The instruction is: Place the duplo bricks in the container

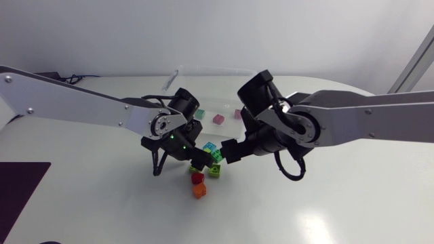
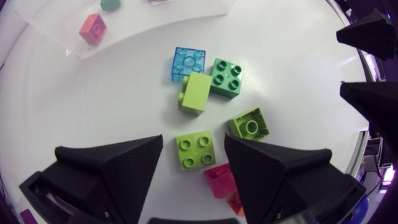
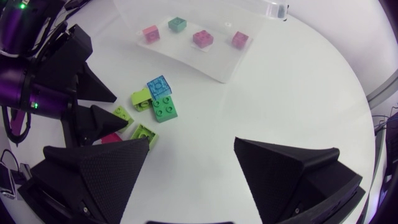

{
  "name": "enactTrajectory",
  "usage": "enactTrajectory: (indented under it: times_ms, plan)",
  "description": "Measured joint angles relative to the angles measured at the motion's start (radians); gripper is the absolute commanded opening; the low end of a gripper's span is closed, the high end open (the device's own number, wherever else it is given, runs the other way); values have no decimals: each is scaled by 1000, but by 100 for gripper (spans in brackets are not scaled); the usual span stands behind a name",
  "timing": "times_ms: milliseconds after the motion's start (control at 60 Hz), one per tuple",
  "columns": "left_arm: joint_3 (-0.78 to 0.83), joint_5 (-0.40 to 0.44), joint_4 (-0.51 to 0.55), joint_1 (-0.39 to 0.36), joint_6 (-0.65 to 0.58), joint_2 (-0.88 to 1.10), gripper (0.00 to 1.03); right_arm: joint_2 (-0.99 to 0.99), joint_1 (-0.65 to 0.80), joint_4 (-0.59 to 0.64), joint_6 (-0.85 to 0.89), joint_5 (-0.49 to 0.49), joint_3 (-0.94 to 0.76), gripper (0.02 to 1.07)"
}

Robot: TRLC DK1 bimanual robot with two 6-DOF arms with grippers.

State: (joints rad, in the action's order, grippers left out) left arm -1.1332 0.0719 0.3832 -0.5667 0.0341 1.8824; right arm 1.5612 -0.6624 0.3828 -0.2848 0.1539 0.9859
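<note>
As the lime brick (image 2: 196,151) looks light, stiff, slick, the left end effector (image 2: 194,144), open and empty astride it, should pinch its 3 and 9 o'clock walls.

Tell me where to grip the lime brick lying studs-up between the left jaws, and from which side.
Grip the lime brick on its two flat side walls, coming straight down with the left gripper. It lies flat, studs up, so those walls stand upright and parallel, and the open jaws flank them. Mind the pink brick close by one corner.
</note>
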Motion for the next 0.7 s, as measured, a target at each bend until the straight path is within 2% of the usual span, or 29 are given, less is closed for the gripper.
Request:
enactTrajectory:
  times_ms: [367,467,483,567,700]
  plan:
    - [0,2,-1,-2,16,40,59,-11,-10,-15,2,-65,-43,101]
    - [2,2,-17,-4,19,43,29,-12,-9,-33,19,-116,-56,101]
    - [3,2,-24,-4,19,43,26,-12,-9,-36,24,-130,-58,101]
    - [6,2,-45,-4,19,43,23,-13,-4,-57,48,-197,-68,101]
    - [19,2,-64,-3,19,35,21,-19,3,-74,97,-247,-78,102]
